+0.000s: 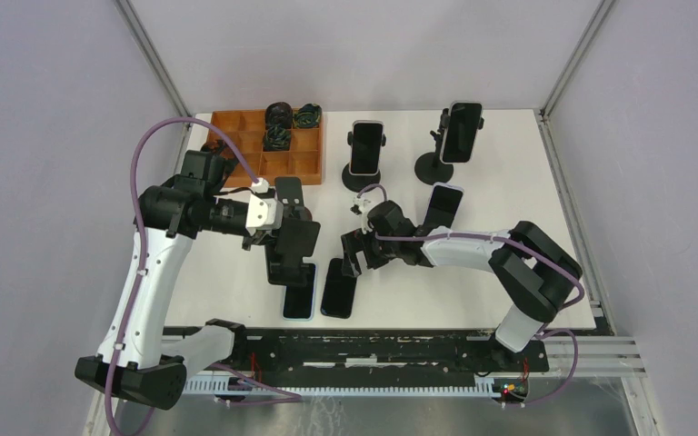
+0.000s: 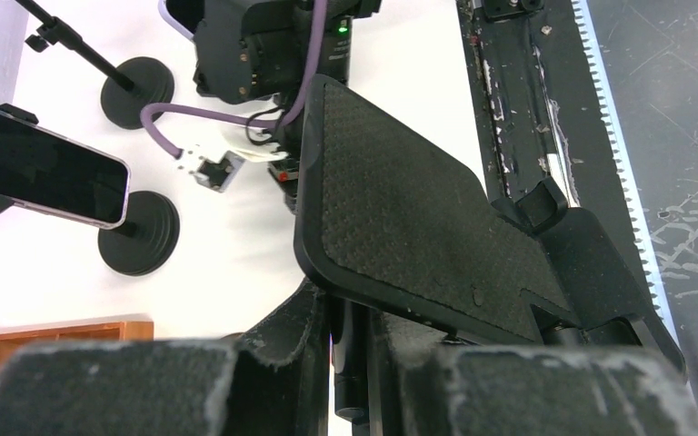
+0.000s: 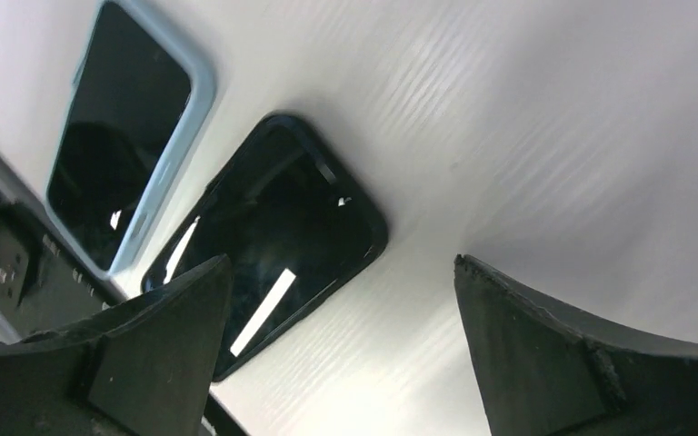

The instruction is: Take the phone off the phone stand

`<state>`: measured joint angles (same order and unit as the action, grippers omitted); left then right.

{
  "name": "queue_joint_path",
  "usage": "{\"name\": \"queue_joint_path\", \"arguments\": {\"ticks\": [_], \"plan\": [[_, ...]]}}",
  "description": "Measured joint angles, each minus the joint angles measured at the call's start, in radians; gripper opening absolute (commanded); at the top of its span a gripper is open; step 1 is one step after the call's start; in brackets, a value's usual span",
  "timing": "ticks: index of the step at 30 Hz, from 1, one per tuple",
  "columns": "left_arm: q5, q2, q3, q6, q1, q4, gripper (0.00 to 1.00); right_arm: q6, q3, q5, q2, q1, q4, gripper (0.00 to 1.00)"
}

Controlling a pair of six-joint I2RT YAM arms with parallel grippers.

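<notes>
Phone [image 1: 338, 288]: black, flat on surface [image 1: 527, 182], just beside phone stand [image 1: 293, 238]
Right gripper [image 3: 338, 272]: spread wide, empty, beside phone stand
Left gripper [image 2: 350, 386]: pinching phone stand

phone [image 1: 338, 288] right of phone stand [image 1: 291, 238], on table [image 1: 509, 182]

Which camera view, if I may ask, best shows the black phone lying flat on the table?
The top view: the black phone shows all but one corner, beside the blue-cased one. The right wrist view shows it closer, one end hidden by a finger. The left wrist view misses it.
</notes>
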<state>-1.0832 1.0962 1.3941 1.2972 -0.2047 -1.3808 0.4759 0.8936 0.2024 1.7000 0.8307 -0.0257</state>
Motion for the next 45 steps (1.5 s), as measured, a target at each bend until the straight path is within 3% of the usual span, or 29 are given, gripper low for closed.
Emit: {"name": "queue_joint_path", "arguments": {"ticks": [6,13,22,29,34,38,45], "plan": [[0.000,-0.008,0.000,-0.005,0.000,0.001,0.02,0.037,-0.093,0.146,-0.036,0.057,0.106,0.98],[0.001,-0.010,0.000,-0.010,0.000,0.007,0.02,0.156,-0.098,0.291,0.038,0.105,0.269,0.98],[0.002,-0.011,0.000,-0.010,0.000,0.008,0.02,0.216,-0.084,0.312,0.060,0.106,0.300,0.98],[0.006,-0.011,0.000,-0.010,0.000,0.008,0.02,0.188,-0.104,0.274,-0.226,0.019,0.230,0.98],[0.005,-0.011,-0.006,0.003,0.000,0.009,0.02,0.246,-0.147,0.322,-0.453,0.006,0.405,0.98],[-0.001,-0.010,-0.016,0.027,0.000,0.009,0.02,0.327,-0.174,0.365,-0.473,0.030,0.584,0.89],[-0.003,-0.003,-0.016,0.040,0.000,0.017,0.02,0.401,-0.122,0.391,-0.373,0.112,0.781,0.75]]}}
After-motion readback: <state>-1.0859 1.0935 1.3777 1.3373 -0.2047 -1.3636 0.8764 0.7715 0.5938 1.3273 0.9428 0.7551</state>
